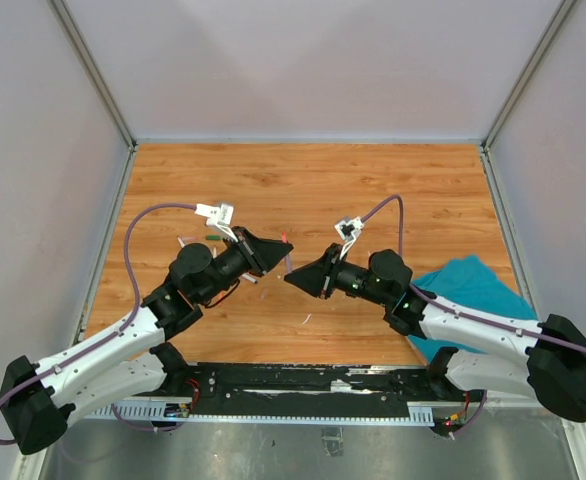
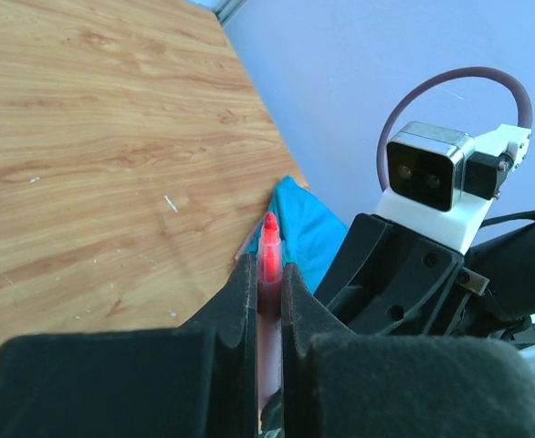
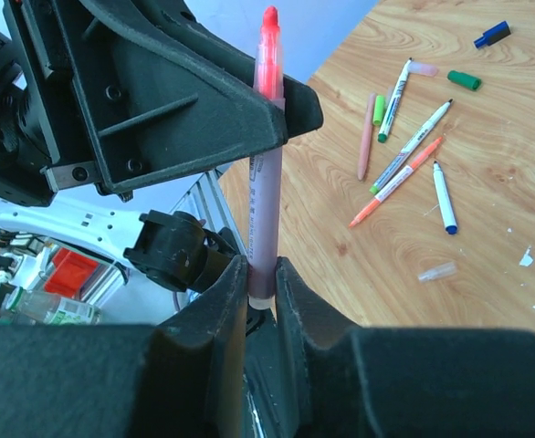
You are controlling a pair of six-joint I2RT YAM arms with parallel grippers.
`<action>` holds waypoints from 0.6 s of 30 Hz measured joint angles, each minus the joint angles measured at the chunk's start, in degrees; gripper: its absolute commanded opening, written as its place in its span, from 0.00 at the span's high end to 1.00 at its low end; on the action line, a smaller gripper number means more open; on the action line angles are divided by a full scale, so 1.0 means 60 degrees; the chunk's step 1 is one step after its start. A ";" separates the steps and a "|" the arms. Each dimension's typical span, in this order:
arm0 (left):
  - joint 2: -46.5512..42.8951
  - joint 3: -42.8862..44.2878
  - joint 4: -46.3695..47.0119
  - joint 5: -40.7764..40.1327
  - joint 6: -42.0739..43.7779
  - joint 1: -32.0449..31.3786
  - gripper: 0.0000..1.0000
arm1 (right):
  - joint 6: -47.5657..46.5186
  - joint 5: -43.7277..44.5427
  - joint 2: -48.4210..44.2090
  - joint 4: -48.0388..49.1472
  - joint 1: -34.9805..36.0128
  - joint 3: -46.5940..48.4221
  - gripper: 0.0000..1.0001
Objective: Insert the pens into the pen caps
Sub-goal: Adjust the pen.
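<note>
Right wrist view shows one pink pen (image 3: 264, 182) held by the left arm as the right one lets go. The right end effector (image 3: 261, 278) is opening around the bottom of its barrel. The left end effector (image 2: 267, 274) is closed on the same pen higher up, just below the bright pink tip, which pokes out past its fingertips. This is probably a handover in the air, from the right arm to the left. No cap sits on that tip, and neither end effector carries one. The pen is lifted above the table (image 3: 509, 137), standing straight out from the right end effector's fingertips. The loose pens (image 3: 404, 155) lie scattered flat on the wood beyond and to the right of those fingertips, all apart from the held one. No tray or box appears; the only receptacles are the caps, and they look empty. A dark blue cap (image 3: 491, 34) and a green cap (image 3: 464, 80) lie on their sides farthest out, and a pale see-through piece (image 3: 436, 271), perhaps another cap, lies nearer. From the left wrist, a teal cloth (image 2: 309, 228) lies on the table beyond the pink tip.
</note>
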 measured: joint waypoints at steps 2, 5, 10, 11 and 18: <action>0.0000 0.0000 0.0000 0.0029 -0.0004 -0.0004 1.00 | -0.0127 0.0022 -0.0124 -0.0178 0.0004 0.0004 0.63; 0.0000 0.0000 -0.0011 0.0015 0.0033 -0.0004 0.99 | -0.0437 0.0087 -0.0335 -0.0474 0.0004 0.0095 0.58; 0.0000 0.0000 -0.0022 0.0026 0.0036 -0.0007 1.00 | -0.1060 0.0313 -0.0437 -0.1049 0.0004 0.0685 0.57; 0.0000 0.0000 -0.0022 0.0036 0.0040 -0.0007 0.99 | -0.1206 0.0346 -0.0441 -0.1166 0.0004 0.0809 0.57; 0.0000 0.0000 -0.0022 0.0146 0.0055 -0.0007 0.99 | -0.1734 0.0503 -0.0321 -0.1596 0.0004 0.1191 0.65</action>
